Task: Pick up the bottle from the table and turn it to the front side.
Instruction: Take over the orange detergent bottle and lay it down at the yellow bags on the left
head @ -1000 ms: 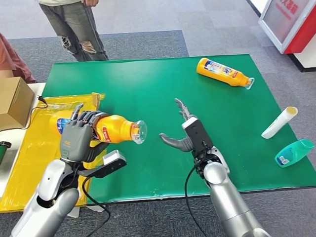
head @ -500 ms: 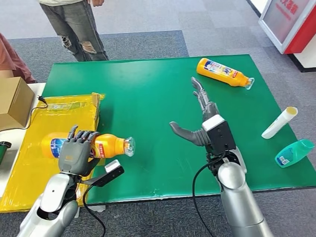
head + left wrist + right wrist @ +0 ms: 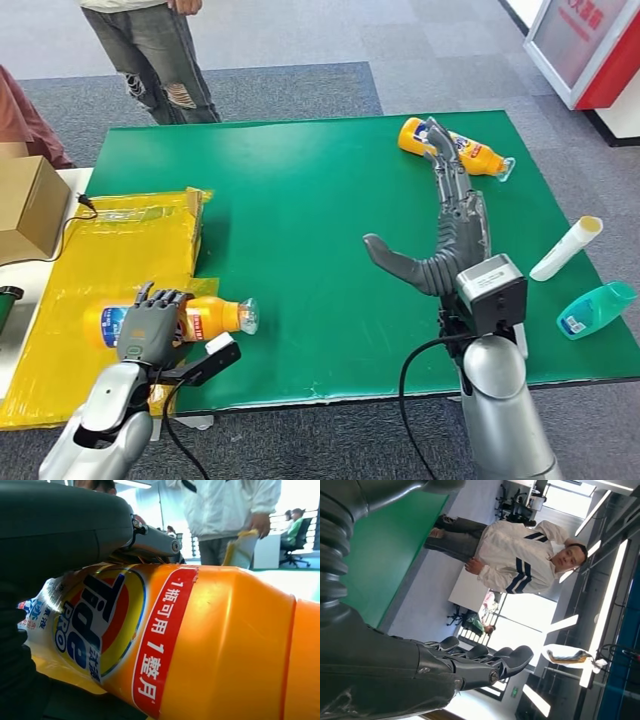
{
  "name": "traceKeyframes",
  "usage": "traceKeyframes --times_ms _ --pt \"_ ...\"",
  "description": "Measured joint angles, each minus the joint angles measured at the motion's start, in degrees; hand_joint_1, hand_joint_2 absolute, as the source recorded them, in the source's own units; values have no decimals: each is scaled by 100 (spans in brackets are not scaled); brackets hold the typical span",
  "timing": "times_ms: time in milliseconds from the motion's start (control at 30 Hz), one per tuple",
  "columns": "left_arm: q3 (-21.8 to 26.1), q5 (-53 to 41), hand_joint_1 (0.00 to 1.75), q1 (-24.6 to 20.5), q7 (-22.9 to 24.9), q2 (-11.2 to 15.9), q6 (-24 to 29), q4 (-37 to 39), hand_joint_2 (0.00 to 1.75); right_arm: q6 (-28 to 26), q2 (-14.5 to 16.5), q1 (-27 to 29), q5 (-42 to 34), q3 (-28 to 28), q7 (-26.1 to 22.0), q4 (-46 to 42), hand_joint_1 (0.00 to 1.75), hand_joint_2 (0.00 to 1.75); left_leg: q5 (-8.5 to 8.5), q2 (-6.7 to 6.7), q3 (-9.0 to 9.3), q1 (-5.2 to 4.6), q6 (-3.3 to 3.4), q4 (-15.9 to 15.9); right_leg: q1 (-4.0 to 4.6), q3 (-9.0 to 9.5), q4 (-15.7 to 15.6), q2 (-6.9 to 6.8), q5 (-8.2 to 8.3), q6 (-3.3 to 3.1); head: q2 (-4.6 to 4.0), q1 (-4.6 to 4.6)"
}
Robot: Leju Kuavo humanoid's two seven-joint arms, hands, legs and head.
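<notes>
Bare green mat (image 3: 302, 210) between both orange bottles (image 3: 453, 148)

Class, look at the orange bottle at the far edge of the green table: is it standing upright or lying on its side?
Lying on its side: the far orange bottle stretches lengthwise across the green table.

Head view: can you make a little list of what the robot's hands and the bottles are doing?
left hand: grips an orange Tide bottle lying sideways over the yellow sheet
right hand: empty, fingers spread, raised high above the table
far orange bottle: lies on its side on the green mat
other things: white tube and teal bottle at the mat's right edge
person: stands behind the table
</notes>
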Motion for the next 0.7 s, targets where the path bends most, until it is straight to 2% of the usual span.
traceKeyframes --times_ms 200,467,600,700 --pt "261 -134 175 -137 0 -22 221 406 175 -21 0 0 20 1 -24 -114 0 175 0 0 0 0 0 0 0 1 0 0 0 0 0 0" --pt "583 -106 175 -331 -32 -55 263 741 175 -43 0 -3 22 4 -26 -155 0 175 0 0 0 0 0 0 0 1 0 0 0 0 0 1" --pt "726 -75 0 -469 -79 -58 309 923 175 -43 0 -21 31 22 -27 -155 0 175 1 0 0 0 -1 0 0 1 0 0 1 0 0 1" --pt "774 -88 0 -530 -89 -60 361 1002 175 -42 0 -28 51 58 -28 -160 0 175 2 -1 0 0 -2 0 0 2 0 0 1 0 0 1"
